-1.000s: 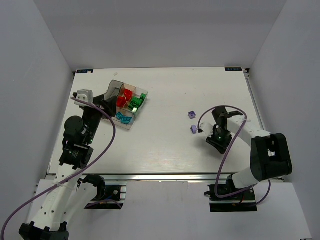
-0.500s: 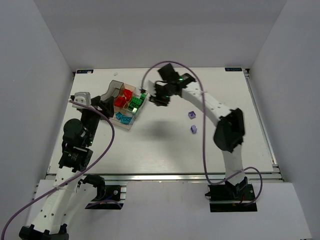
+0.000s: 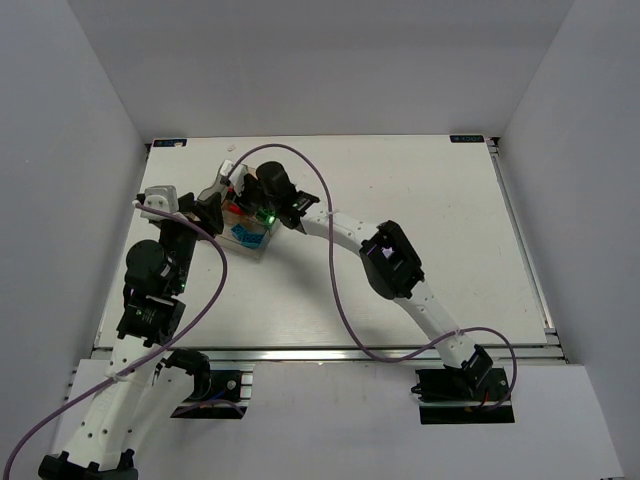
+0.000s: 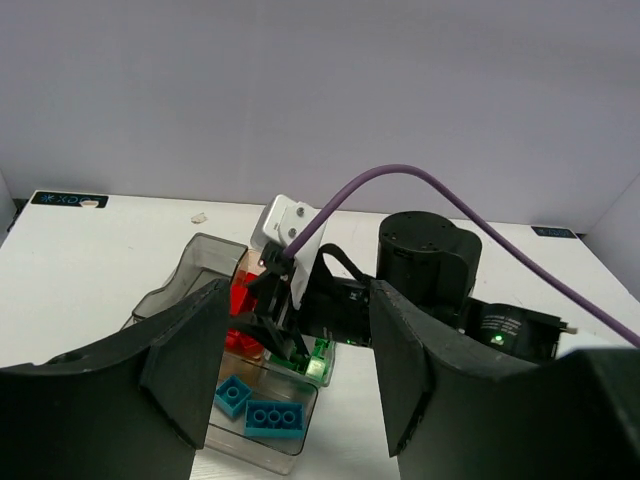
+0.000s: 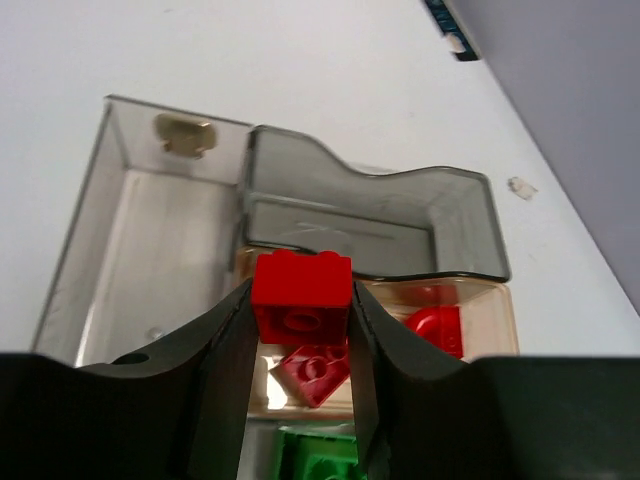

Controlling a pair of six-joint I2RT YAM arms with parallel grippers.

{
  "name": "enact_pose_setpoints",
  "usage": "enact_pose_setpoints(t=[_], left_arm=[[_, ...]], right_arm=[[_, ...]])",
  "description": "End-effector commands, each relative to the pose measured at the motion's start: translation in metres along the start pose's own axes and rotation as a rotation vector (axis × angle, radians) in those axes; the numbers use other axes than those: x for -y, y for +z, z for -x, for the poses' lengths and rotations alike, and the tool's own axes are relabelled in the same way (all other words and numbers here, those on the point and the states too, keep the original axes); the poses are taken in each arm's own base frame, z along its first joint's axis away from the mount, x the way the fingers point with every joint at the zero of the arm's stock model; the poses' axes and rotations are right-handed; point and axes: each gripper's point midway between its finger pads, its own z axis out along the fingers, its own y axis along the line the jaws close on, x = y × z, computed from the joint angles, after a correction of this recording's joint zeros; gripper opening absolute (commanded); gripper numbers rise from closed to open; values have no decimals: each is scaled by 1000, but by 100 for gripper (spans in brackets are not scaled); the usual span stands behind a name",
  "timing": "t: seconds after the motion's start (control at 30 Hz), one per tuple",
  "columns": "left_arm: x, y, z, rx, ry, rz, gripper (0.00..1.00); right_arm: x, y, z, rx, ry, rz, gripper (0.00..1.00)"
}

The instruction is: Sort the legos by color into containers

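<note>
My right gripper (image 5: 301,335) is shut on a red lego (image 5: 301,290) and holds it just above the tray's red compartment, where two more red legos (image 5: 318,368) lie. A green lego (image 5: 320,455) lies in the compartment nearer me. In the top view the right gripper (image 3: 240,200) reaches over the clear tray (image 3: 256,250). My left gripper (image 4: 300,385) is open and empty, high up by the tray's left side. Two cyan legos (image 4: 272,417) lie in the nearest compartment. No purple lego shows.
The grey-tinted compartment (image 5: 370,215) and a clear one (image 5: 110,250) beside it hold no bricks. The right arm (image 3: 390,260) stretches diagonally across the table middle, its purple cable (image 3: 330,260) looping above. The left arm's cable (image 3: 215,280) hangs at the left.
The right arm has swung from the right side of the table across to the tray and now holds a red lego over it. The two purple legos seen earlier no longer show.
</note>
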Motion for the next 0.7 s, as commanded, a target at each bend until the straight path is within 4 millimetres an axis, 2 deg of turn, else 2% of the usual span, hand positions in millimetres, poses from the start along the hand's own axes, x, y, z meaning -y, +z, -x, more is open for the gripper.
enact_pose_setpoints(t=[0.0,0.13,0.17,0.23,0.33,0.37,0.4,0.43,0.57,0.67], left_arm=[[1,-2,7,20,-1,-5,68],[2,-3,9,27,-7,-11,68],[3,-3,9,26,-7,-14,67],[3,-3,8,23,-8,-13,68],[4,-3,8,24,-10,-18,67],[4,-3,8,24,-10,-16,68],[3,-3,9,26,-10,-14,67],[3,-3,8,25,-10,-12,67],[2,-3,8,25,-10,-9,68],[2,-3,8,24,-10,-7,67]], right_arm=[[54,-2,55,230,7,-205,0],[55,3,36,212,-6,-222,6],[52,4,25,197,-9,-224,9],[56,4,21,192,-14,-229,14],[56,7,12,184,-22,-236,30],[56,8,8,177,-22,-235,42],[59,7,7,176,-25,-242,45],[58,8,6,174,-27,-243,53],[65,6,1,165,-31,-258,62],[73,2,1,160,-27,-275,65]])
